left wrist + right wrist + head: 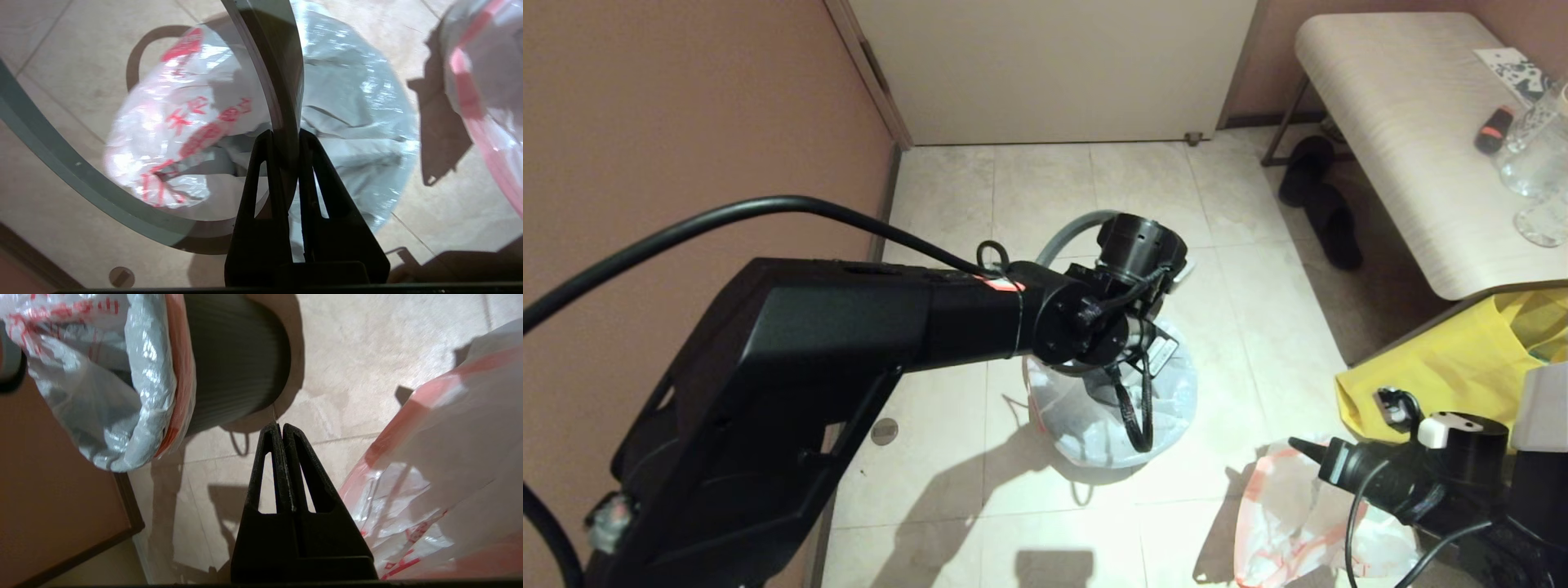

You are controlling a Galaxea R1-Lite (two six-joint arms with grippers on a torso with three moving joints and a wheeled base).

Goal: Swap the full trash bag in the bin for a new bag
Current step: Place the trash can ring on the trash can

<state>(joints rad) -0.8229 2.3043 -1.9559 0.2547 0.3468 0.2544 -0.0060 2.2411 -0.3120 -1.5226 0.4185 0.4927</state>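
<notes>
On the tiled floor, the left gripper clamps the grey hoop rim above the bag-lined bin; the right gripper hangs clenched, empty, beside the full trash bag.

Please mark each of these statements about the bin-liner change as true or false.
1. The left gripper is clamped on the grey hoop rim. True.
2. The right gripper is holding the full trash bag. False: its fingers are shut on nothing, and that bag lies on the floor beside it.
3. The new bag lines the bin, with its pink hem folded over the outside wall. True.
4. The hoop is seated on the bin. False: the left gripper holds it above the lined bin, off to one side.
</notes>
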